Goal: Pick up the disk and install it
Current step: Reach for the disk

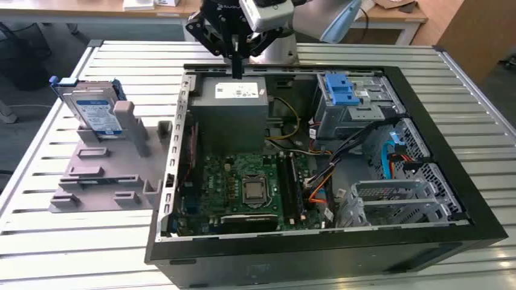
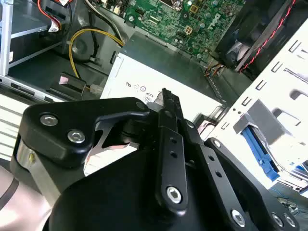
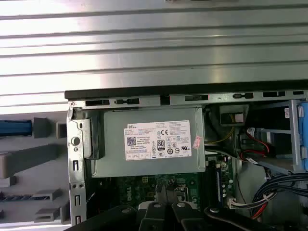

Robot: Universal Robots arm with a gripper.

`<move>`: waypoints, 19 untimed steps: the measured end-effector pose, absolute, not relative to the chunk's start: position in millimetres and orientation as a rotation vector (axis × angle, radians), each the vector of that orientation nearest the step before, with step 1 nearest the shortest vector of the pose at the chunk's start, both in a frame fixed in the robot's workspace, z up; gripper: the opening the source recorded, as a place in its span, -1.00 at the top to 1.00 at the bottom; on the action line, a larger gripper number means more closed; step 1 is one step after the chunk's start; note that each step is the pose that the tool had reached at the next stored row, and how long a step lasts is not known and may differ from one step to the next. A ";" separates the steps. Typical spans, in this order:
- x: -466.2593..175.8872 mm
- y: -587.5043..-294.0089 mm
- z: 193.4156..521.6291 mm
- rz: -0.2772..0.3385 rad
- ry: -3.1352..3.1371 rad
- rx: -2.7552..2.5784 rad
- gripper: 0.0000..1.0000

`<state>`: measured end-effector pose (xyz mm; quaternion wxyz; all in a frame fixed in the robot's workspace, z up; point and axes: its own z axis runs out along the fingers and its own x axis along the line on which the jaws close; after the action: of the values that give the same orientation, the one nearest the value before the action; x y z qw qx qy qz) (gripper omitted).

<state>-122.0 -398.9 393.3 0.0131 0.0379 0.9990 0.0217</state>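
Observation:
The disk (image 1: 94,112) stands on edge in a grey fixture (image 1: 105,172) on the slatted table, at the exterior view's left of the open computer case. It is silver with a white-and-blue label and blue rails. My gripper (image 1: 237,60) hangs above the far rim of the case, over the grey power-supply box (image 1: 234,106), well apart from the disk. Its black fingers (image 2: 167,103) are pressed together with nothing between them; the first wrist view shows the gripper (image 3: 166,192) over the circuit board's edge. A blue edge of the disk (image 3: 14,127) shows beside the case.
The open case (image 1: 451,145) holds a green motherboard (image 1: 250,187), a metal drive cage with a blue latch (image 1: 342,90), bundled cables (image 1: 354,151) and a fan (image 2: 260,33). Slatted metal table (image 1: 129,60) surrounds the case.

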 end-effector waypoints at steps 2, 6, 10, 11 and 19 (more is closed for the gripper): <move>-122.0 -398.9 393.3 0.068 3.113 0.118 0.79; -122.5 -398.9 393.3 0.068 3.113 0.118 0.79; -123.5 -398.9 393.3 0.068 3.112 0.118 0.79; -123.6 -398.9 393.3 0.068 3.113 0.118 0.79; -125.6 -398.9 393.3 0.068 3.112 0.118 0.79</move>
<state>-125.6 -398.9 393.3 0.0131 0.0379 0.9990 0.0217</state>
